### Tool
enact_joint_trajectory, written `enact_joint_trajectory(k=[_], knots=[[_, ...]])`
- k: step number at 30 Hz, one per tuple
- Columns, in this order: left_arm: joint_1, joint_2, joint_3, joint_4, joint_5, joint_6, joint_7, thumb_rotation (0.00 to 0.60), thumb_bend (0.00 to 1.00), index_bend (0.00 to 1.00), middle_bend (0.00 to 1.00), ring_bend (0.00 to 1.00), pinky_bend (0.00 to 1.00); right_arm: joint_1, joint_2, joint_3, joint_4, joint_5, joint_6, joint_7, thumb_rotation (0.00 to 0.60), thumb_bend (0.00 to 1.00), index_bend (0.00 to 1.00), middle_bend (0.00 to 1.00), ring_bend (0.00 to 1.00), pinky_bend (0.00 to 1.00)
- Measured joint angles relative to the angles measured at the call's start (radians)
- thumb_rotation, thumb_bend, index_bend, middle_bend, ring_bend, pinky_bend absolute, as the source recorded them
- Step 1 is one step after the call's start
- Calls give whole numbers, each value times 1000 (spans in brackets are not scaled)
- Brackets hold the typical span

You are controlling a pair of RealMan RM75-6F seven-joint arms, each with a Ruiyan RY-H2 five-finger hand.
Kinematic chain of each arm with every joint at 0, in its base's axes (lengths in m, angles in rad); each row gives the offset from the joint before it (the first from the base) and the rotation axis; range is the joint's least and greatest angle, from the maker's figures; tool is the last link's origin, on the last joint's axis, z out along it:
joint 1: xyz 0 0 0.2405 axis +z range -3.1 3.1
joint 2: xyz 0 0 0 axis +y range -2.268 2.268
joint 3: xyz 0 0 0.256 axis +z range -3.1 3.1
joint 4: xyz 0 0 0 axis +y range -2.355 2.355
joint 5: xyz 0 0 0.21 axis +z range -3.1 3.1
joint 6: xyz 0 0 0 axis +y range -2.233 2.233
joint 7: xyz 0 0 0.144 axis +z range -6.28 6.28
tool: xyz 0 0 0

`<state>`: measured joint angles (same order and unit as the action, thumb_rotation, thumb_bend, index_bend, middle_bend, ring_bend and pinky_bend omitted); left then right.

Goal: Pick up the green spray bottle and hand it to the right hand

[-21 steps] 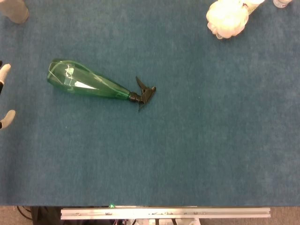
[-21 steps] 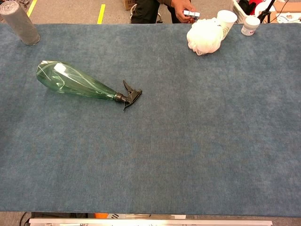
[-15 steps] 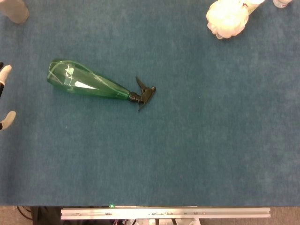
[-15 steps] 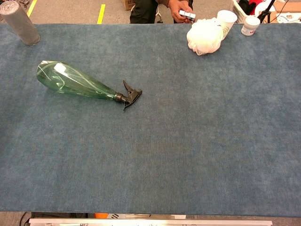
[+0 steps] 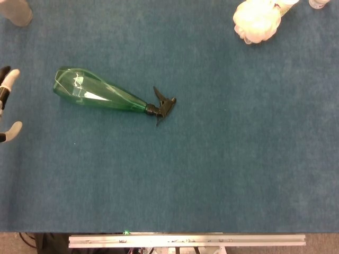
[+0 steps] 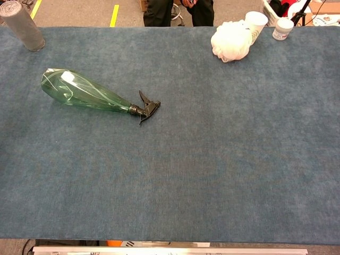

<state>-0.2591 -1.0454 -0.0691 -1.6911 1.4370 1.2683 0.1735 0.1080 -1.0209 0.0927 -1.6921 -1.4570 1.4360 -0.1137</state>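
The green spray bottle (image 5: 98, 94) lies on its side on the blue table, its fat base to the left and its black trigger head (image 5: 163, 104) to the right; the chest view shows the bottle (image 6: 85, 94) the same way. Only the fingertips of my left hand (image 5: 7, 106) show at the left edge of the head view, spread apart and holding nothing, a short way left of the bottle's base. My right hand is in neither view.
A white crumpled bundle (image 6: 230, 41) and a white cup (image 6: 256, 22) sit at the far right, with a small white jar (image 6: 282, 28) beside them. A grey cylinder (image 6: 21, 25) stands at the far left corner. A person (image 6: 178, 9) sits beyond the table's far edge.
My left hand's fingertips have edged slightly further into the head view, toward the bottle. The person behind the table has drawn their hands back. The bottle has not moved.
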Motion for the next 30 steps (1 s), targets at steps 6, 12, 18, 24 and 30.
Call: enact_joint_trajectory(k=[6, 12, 18, 24, 30], knots=[[-68, 4, -10, 21, 14, -84, -27, 600, 223, 1, 53, 4, 76, 36, 25, 37, -38, 4, -12, -13, 600, 134, 101, 194, 156, 312], [-147, 2, -23, 42, 15, -187, -54, 600, 223, 0, 19, 1, 76, 80, 47, 60, -79, 12, -52, -42, 600, 134, 101, 194, 156, 312], [-232, -3, -34, 55, 8, -299, -56, 600, 223, 0, 0, 0, 77, 108, 48, 60, -96, 13, -88, -60, 600, 134, 101, 194, 156, 312], [-321, -32, -37, 76, -5, -414, -11, 600, 222, 0, 0, 0, 77, 111, 36, 48, -93, 16, -95, -52, 600, 134, 101, 195, 156, 312], [-393, -74, -38, 109, -68, -511, 62, 600, 222, 0, 0, 0, 77, 107, 32, 37, -83, 21, -97, -37, 600, 134, 101, 194, 156, 312]])
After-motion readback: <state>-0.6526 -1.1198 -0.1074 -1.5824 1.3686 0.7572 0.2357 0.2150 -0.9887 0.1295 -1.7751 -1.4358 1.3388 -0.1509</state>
